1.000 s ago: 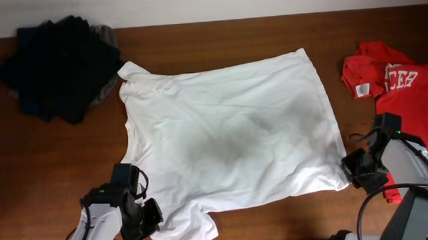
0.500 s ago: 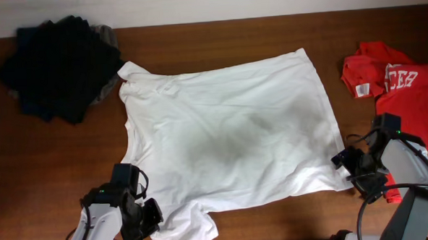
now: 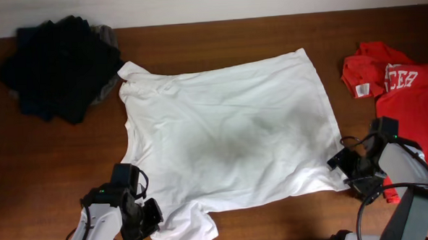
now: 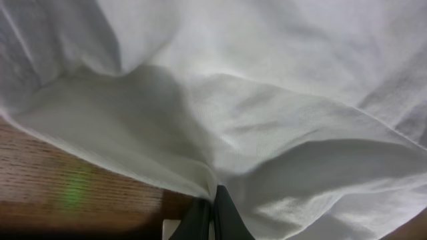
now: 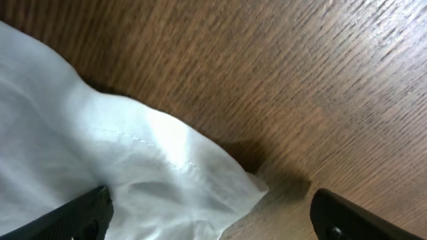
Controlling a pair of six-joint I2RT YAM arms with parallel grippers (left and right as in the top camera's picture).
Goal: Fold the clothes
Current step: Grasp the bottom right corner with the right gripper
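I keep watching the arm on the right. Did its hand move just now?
Yes. The right hand slid left, away from the red shirt and up to the white shirt's corner.

Robot workstation of laboratory type, indoors. A dark wood-grain table (image 3: 232,38) stands against a plain pale wall (image 3: 216,0). A left arm (image 3: 97,225) and a right arm (image 3: 408,166) reach in from its near edge; a white T-shirt (image 3: 229,134), a red T-shirt (image 3: 416,100) and a dark pile (image 3: 52,65) lie on it.
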